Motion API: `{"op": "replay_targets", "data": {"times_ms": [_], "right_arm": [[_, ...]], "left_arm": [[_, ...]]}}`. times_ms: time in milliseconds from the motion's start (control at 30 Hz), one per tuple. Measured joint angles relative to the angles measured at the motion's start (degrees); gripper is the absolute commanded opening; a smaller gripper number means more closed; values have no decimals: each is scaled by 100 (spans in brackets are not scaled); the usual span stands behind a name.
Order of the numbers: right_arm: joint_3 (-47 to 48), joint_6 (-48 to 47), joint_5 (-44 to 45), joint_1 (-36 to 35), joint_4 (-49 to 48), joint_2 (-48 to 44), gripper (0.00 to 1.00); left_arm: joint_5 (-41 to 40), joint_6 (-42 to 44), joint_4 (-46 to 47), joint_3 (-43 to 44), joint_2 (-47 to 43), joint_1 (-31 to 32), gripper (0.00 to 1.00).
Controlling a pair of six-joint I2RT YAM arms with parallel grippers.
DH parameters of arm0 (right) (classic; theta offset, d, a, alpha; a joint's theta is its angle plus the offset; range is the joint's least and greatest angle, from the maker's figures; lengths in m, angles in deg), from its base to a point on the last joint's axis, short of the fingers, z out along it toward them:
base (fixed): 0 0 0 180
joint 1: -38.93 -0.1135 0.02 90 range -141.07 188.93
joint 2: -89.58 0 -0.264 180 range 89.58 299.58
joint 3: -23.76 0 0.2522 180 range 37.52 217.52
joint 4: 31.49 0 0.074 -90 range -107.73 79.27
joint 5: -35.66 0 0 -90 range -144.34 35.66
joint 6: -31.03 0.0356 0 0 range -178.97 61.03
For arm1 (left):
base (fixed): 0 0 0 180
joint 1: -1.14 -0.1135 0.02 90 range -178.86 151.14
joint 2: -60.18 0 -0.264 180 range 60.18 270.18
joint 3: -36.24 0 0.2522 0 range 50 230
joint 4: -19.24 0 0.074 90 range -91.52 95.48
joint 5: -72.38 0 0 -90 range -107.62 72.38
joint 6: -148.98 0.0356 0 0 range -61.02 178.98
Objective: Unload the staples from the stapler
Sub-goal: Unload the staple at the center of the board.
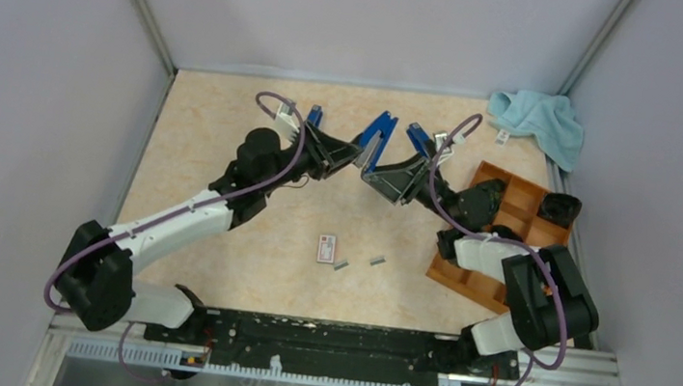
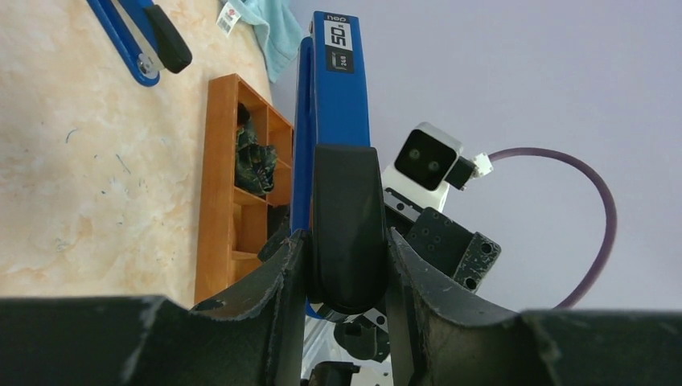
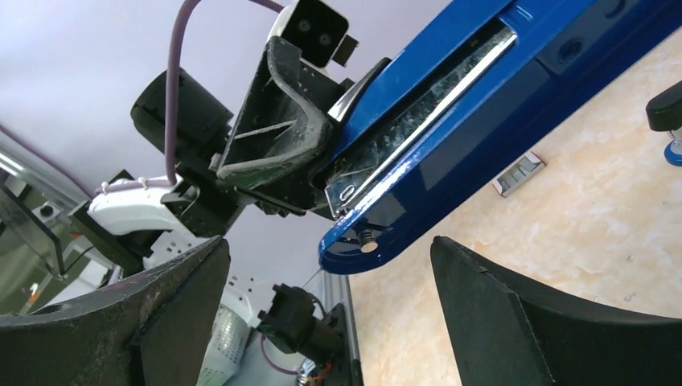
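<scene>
Partly done: staples point(image 1: 341, 265) on the surface point(image 1: 218, 130). Pinching the open stapler point(image 2: 334, 121) aloft with left claw point(image 2: 346, 241), right claw point(image 3: 330, 273) spread alongside. Possibly more left inside.

Stapler point(image 2: 334, 104): bright blue body, black handle pad, silver inner rail.
Staples point(image 1: 376, 260): grey metallic.
Small box point(image 1: 326, 249): white, red label.
Table point(image 1: 220, 121): beige, marbled pattern.
Tray point(image 1: 478, 279): orange-brown wood.
Cloth point(image 1: 540, 119): pale teal.
Cables point(image 3: 170, 88): purple.
Left end effector point(image 2: 346, 241), right end effector point(image 3: 328, 248): black.
Walls point(image 1: 357, 20): pale lilac.
</scene>
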State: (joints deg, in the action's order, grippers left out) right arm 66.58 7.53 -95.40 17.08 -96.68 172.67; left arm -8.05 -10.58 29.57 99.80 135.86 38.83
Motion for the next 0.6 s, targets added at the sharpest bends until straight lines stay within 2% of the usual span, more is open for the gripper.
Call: {"op": "replay_targets", "data": {"times_ms": [100, 367, 600], "right_arm": [[0, 48, 59, 2, 59, 0, 90], [83, 385, 98, 136, 0, 2, 64], [144, 625, 81, 280, -251, 7, 57]], "left_arm": [[-59, -20, 81, 0, -2, 46, 0], [-96, -162, 356, -39, -4, 223, 0], [-101, -275, 651, -136, -90, 310, 0]]}}
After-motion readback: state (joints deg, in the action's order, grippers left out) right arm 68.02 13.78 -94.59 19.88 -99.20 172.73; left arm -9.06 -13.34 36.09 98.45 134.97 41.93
